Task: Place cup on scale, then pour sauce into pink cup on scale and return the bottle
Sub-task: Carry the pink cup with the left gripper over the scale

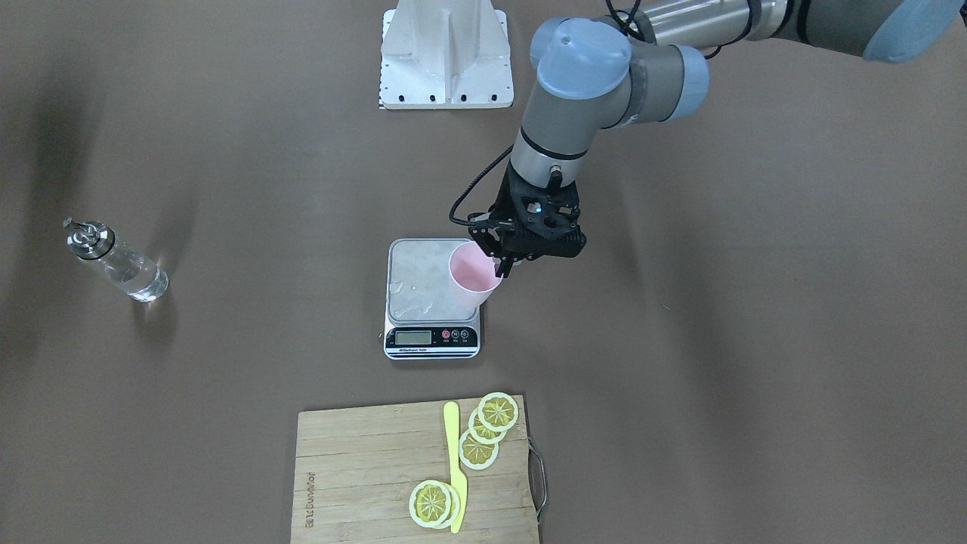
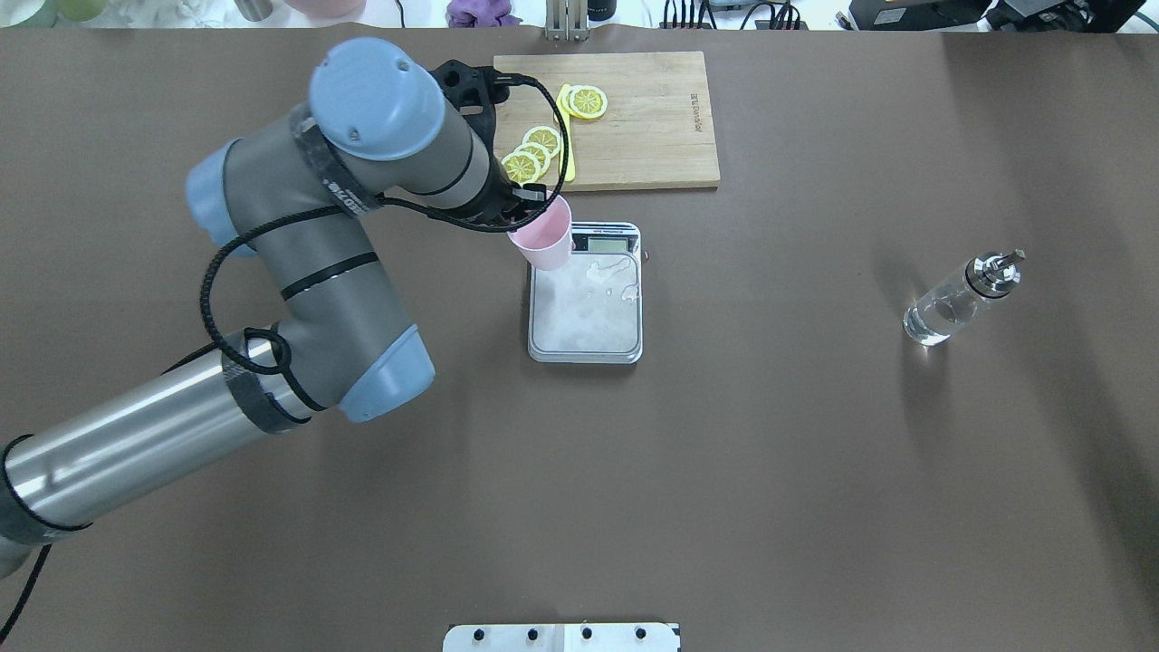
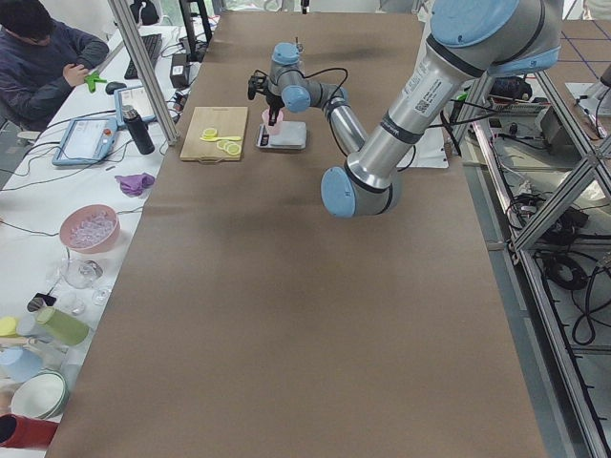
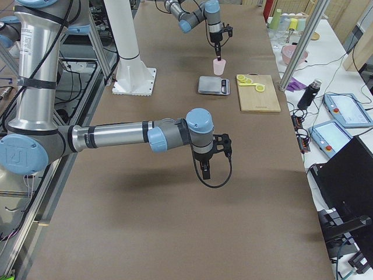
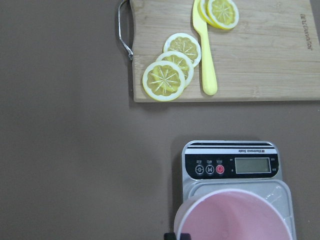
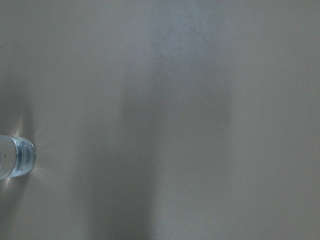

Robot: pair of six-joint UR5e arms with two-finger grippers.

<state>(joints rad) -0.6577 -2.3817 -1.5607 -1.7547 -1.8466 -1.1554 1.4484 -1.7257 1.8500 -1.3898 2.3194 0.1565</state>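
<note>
Wooden cutting board (image 1: 363,468): lemon slices (image 1: 498,412), yellow knife (image 1: 453,453) lying on it.

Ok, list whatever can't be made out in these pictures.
- Scale reading: digits too faint in the left wrist view, too small elsewhere.
- Cup base: whether it touches the scale; left wrist view cuts it at the bottom edge, the front view looks steeply down.
- Bottle: only its base shows, cut by the right wrist view's left edge.

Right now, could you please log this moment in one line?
left gripper: shut on cup | cup: over scale edge | bottle: untouched
</note>
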